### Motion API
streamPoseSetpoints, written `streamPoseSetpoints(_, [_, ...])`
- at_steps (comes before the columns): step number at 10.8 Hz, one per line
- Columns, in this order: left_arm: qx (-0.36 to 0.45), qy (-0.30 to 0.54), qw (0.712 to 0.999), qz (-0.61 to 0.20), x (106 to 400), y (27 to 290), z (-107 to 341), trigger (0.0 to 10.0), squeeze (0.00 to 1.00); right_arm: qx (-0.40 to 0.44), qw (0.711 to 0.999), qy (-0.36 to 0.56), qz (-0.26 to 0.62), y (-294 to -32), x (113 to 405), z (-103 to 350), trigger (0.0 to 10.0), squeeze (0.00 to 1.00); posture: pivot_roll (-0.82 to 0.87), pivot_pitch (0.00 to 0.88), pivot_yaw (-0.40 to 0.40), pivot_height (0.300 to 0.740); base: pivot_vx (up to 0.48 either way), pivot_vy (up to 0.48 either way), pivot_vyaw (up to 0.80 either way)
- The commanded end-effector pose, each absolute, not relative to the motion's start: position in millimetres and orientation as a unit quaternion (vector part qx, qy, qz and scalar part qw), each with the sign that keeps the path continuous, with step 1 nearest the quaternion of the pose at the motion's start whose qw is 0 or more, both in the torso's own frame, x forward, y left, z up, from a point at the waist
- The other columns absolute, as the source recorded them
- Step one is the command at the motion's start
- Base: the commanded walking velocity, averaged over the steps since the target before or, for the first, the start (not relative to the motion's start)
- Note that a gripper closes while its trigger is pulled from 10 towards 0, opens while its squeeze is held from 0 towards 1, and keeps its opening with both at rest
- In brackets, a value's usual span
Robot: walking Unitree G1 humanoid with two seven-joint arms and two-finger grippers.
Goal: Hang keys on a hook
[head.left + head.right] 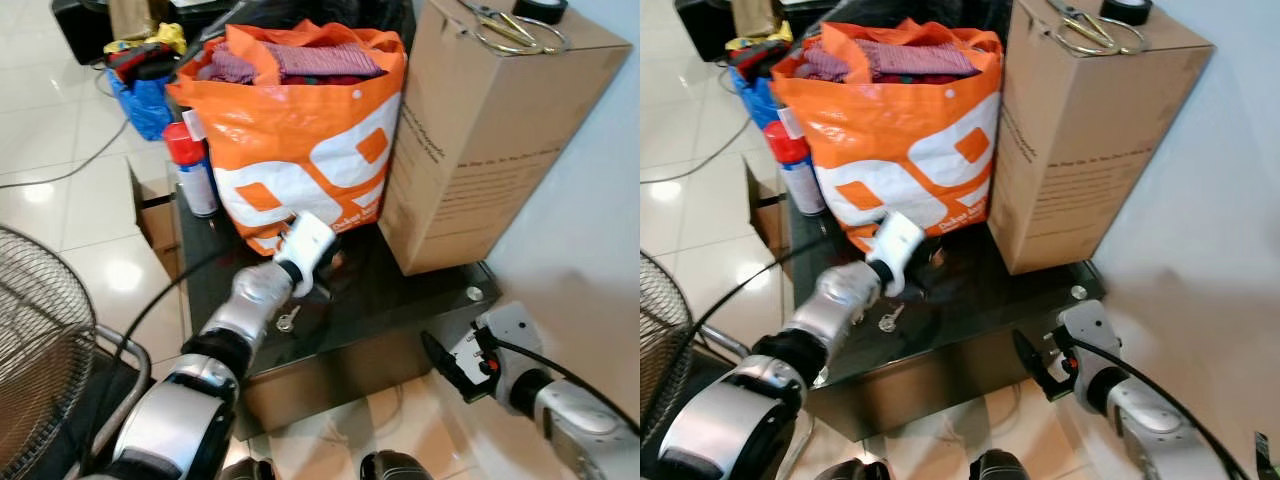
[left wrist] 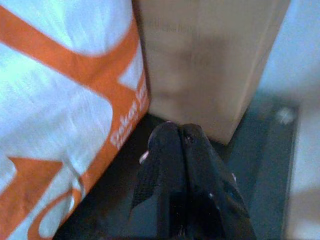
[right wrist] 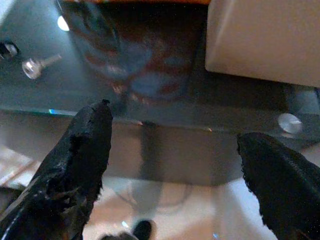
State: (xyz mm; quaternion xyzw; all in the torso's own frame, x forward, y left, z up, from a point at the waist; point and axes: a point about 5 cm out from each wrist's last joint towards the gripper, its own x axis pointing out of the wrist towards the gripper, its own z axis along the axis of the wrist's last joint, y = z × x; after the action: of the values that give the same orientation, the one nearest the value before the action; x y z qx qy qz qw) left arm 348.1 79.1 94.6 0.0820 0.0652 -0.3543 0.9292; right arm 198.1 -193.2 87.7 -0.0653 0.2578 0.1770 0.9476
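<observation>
While the bench holds clutter, this is how it lies, left to right:
Far left: red-capped white spray can beside a big orange-and-white woven bag stuffed with cloth.
Left hand: black fingers pressed together, nothing visibly between them, low over the dark glass bench at the bag's foot.
Key: small silver key lying flat on the glass, just near of that hand, apparently not held.
Right hand: fingers spread wide, empty, off the bench's near edge.
Far right: tall brown cardboard box.
Progress: judged early; key ungrasped, hanging left.
</observation>
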Motion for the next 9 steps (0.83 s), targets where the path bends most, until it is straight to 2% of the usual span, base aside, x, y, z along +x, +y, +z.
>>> streamPoseSetpoints(1, [0.050,0.045,0.923,-0.379,348.5,85.3,104.9,0.0,0.00,-0.056,0.955,0.241,0.165,-193.5,202.4,90.9,10.0,0.00,-0.27,0.000,0.018,0.740,0.000,0.000,0.00])
streamPoseSetpoints(3, [-0.016,0.018,0.896,-0.443,343.0,95.0,124.8,0.0,0.00,-0.036,0.964,0.222,0.141,-190.5,205.2,91.0,10.0,0.00,-0.25,0.000,0.042,0.740,0.000,0.000,0.00])
streamPoseSetpoints(5, [-0.094,-0.013,0.853,-0.513,330.7,113.2,158.7,0.0,0.00,-0.010,0.978,0.186,0.093,-190.5,210.4,95.4,10.0,0.00,-0.22,0.000,0.058,0.740,0.000,0.000,0.00])
streamPoseSetpoints(6, [-0.106,-0.017,0.845,-0.524,328.1,116.3,165.1,0.0,0.00,-0.005,0.980,0.179,0.085,-191.0,211.6,96.6,10.0,0.00,-0.21,0.000,0.059,0.740,0.000,0.000,0.00])
streamPoseSetpoints(9, [-0.198,-0.038,0.767,-0.610,302.9,130.9,208.1,0.0,0.00,0.024,0.987,0.150,0.048,-194.0,220.6,100.7,10.0,0.00,-0.18,0.000,0.062,0.740,0.000,0.000,0.00])
